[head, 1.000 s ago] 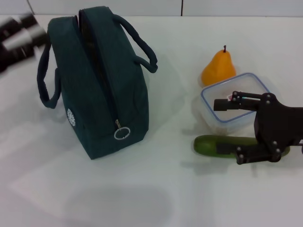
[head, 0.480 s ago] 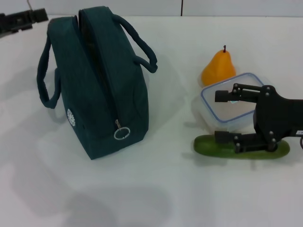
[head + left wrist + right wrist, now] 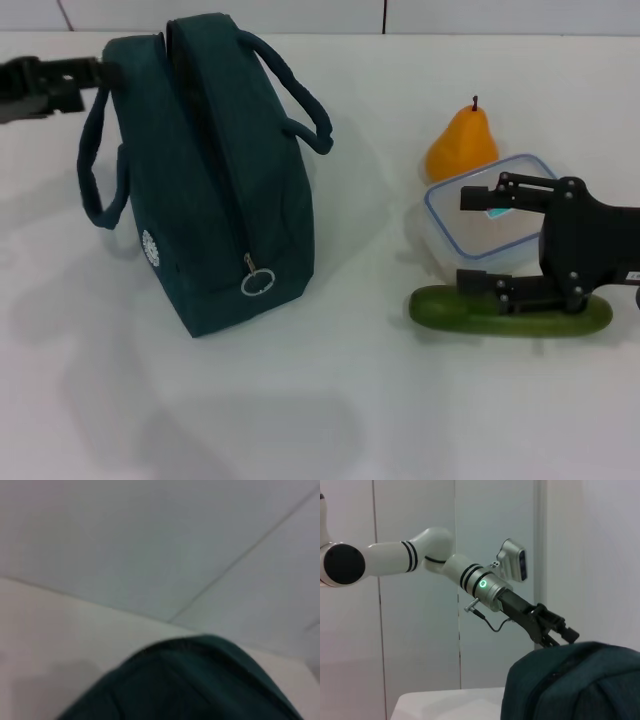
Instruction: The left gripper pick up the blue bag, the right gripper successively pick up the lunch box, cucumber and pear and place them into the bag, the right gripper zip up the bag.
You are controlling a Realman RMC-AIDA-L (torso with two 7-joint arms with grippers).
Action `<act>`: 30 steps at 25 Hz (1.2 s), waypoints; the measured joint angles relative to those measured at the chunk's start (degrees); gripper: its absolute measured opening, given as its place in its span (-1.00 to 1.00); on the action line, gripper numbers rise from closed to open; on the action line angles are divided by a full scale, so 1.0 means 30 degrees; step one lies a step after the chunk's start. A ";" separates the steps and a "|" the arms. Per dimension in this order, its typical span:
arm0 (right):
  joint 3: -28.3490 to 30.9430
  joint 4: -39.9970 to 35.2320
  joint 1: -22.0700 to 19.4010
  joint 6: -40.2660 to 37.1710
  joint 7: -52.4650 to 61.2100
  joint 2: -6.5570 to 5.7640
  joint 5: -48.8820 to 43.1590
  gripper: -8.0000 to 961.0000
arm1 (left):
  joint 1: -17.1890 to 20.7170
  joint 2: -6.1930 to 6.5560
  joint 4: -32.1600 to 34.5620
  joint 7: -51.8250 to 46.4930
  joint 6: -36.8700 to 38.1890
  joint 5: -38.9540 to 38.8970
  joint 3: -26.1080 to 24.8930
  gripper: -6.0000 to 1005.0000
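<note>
- The table [image 3: 330, 420] is white and holds everything, with a pale panelled wall behind it.
- The blue bag [image 3: 210, 170] stands upright on the robot's left half of the table, its two handles sticking out to the left and right and its zipper pull ring [image 3: 257, 282] hanging on the near end panel. Its rounded top also fills the lower part of the left wrist view [image 3: 200, 685] and the lower corner of the right wrist view [image 3: 570, 680].
- The right gripper [image 3: 478, 238] reaches in from the robot's right, level with the table. Its fingers are spread wide: one finger lies over the lunch box [image 3: 495, 215], the other just above the cucumber [image 3: 510, 312]. It holds nothing.
- The left gripper [image 3: 85, 77] sits at the far left end of the bag, by the handle. The right wrist view shows its arm stretched out and angled downward, fingertips [image 3: 560, 632] right at the bag's top edge; I cannot tell whether the fingers are parted or closed.
- The clear lunch box with a blue rim lies between the cucumber in front and the pear [image 3: 462, 145] behind, touching or nearly touching both.
- Since half a second ago the left gripper has come in from the far corner to the bag's end; a second ago it was a blur at the left edge.
- The right gripper has come down slightly over that second, and the objects have not moved.
</note>
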 joint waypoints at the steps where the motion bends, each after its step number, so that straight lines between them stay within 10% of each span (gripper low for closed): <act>1: -0.0001 0.0000 0.0015 0.0004 -0.0044 -0.0010 0.0001 0.69 | 0.0039 -0.0016 0.0187 -0.0247 -0.0002 0.0062 0.0427 0.67; 15: 0.0015 0.0000 -0.0032 0.0261 -0.0131 -0.0008 0.0000 0.69 | -0.0329 -0.0323 0.0493 -0.1005 -0.0163 0.1710 0.2560 0.64; 30: 0.0596 0.0211 -0.0279 0.0111 -0.0159 0.0012 0.0044 0.69 | -0.0281 -0.0864 0.0145 0.0698 0.0694 0.1711 0.3749 -0.17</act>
